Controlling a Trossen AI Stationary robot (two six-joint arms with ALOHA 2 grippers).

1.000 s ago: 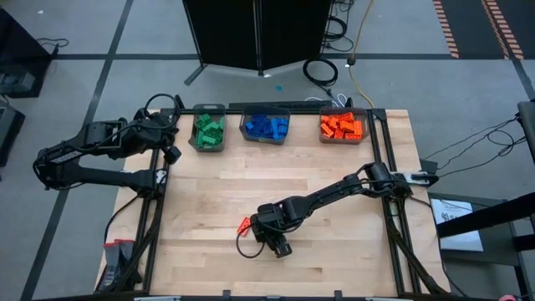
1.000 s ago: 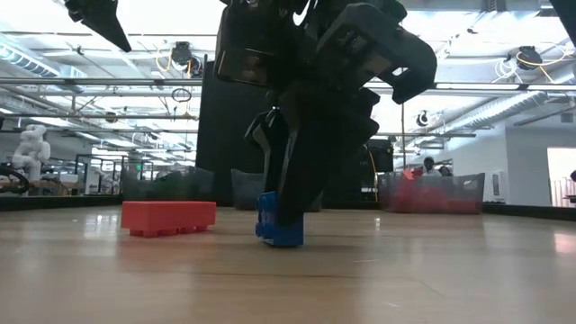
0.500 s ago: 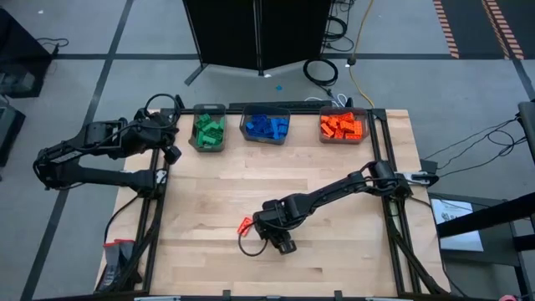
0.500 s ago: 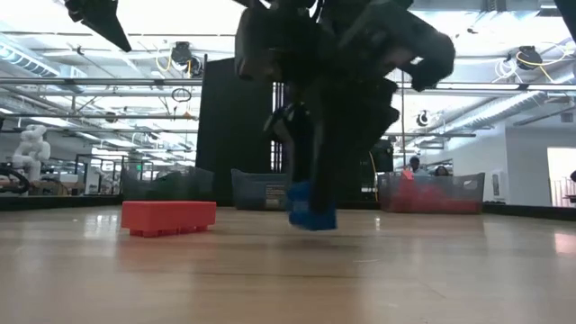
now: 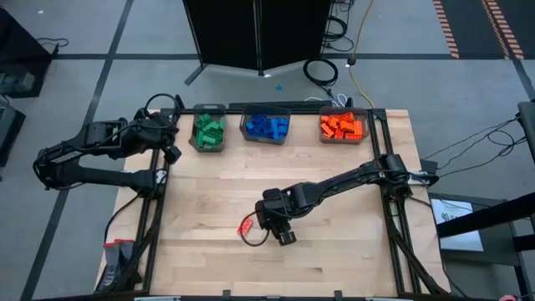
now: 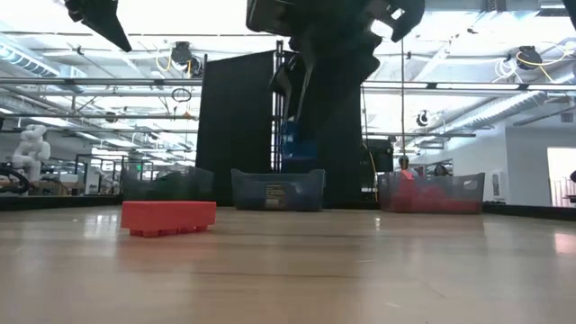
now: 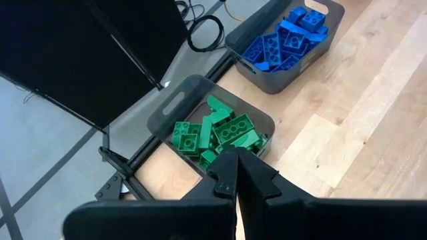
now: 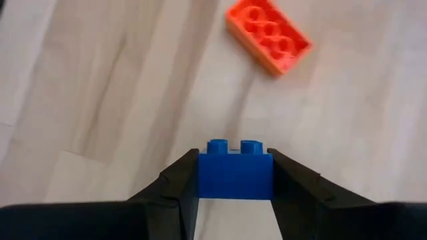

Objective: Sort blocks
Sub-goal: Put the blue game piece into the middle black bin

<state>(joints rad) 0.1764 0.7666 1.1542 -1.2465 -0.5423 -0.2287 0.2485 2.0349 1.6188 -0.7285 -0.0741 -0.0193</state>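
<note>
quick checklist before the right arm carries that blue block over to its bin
1. Right gripper shut on the blue block: ok.
2. Block lifted off the table: ok, low view shows it well above the wood.
3. Blue bin has room: ok.
4. Orange-red block out of the way: ok, it lies on the table beside the gripper.
5. Left gripper clear of the path: ok, shut, parked by the green bin.

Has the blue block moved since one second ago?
Yes. The blue block, held by the right gripper, rose from the table, now above the middle of the table.
</note>
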